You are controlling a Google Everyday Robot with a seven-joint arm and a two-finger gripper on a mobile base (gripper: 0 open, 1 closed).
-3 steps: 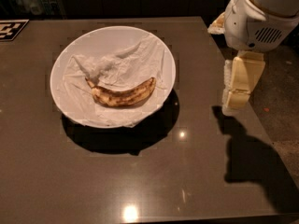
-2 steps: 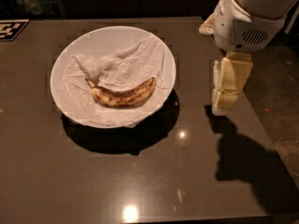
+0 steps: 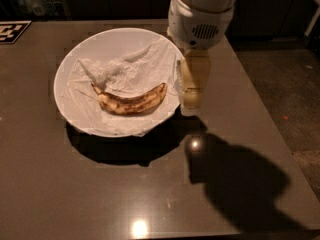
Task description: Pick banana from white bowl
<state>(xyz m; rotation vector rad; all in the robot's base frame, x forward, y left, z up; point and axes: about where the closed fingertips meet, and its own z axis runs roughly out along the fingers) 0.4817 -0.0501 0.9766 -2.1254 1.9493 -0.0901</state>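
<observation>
A curved yellow banana with brown speckles lies in the white bowl, on a crumpled white paper napkin that lines the bowl. The bowl stands on the dark table. My gripper hangs from the white arm just off the bowl's right rim, to the right of the banana's tip and above the table. It holds nothing.
A black-and-white marker tag lies at the table's far left corner. The table's right edge runs close to the gripper, with floor beyond it. The arm's shadow falls on the table at the front right.
The arm and gripper have moved left, from well right of the bowl to just beside its right rim. The banana, napkin and bowl have not moved.
</observation>
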